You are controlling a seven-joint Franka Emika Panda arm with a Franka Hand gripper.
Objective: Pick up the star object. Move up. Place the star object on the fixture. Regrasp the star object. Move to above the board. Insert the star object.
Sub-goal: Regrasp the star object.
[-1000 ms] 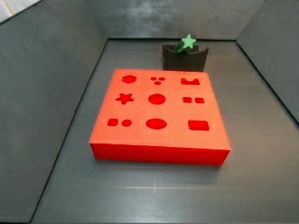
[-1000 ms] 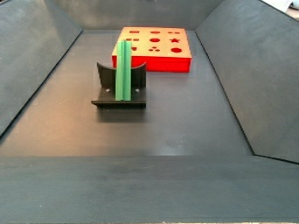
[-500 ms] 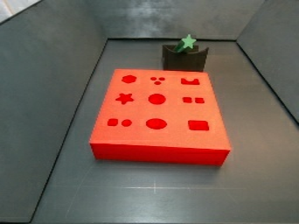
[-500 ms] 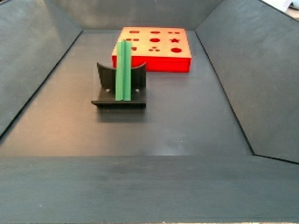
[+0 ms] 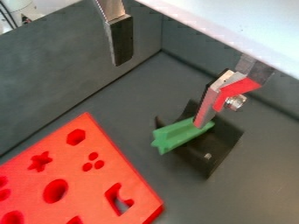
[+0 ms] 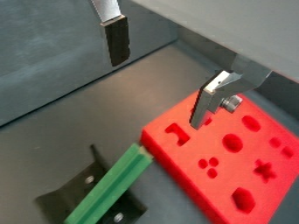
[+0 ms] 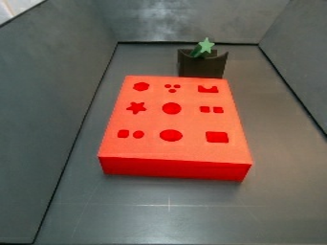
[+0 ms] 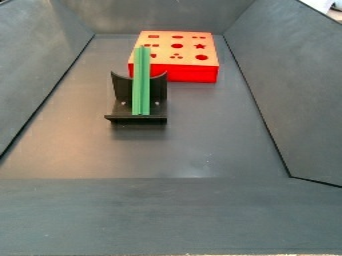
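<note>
Star object: one long, slim green peg (image 8: 140,78) with ridged sides, lying in the notched top of the fixture; in a side view its star-shaped end (image 7: 204,46) shows above the block.
Fixture: one small, near-black holder (image 8: 136,105) with upright walls on a flat base plate, standing on the floor just beside one short end of the board; in a wrist view a small round hole shows in its base plate.
Board: one flat, bright red rectangular block (image 7: 174,124) with a matte top and straight sides, lying on the floor.
Cut-outs: in a side view, ten openings plus a cluster of three small dots, among them a star, several circles, rectangles and a crown shape.
Gripper: seen only in the wrist views, up above the fixture and the peg (image 5: 163,57); its two flat silver fingers with dark pads (image 5: 121,39) stand wide apart, with nothing between them.
Gripper and peg: well apart, not touching.
Floor: dark grey, smooth and faintly glossy (image 8: 201,140), enclosed by sloping grey walls.
</note>
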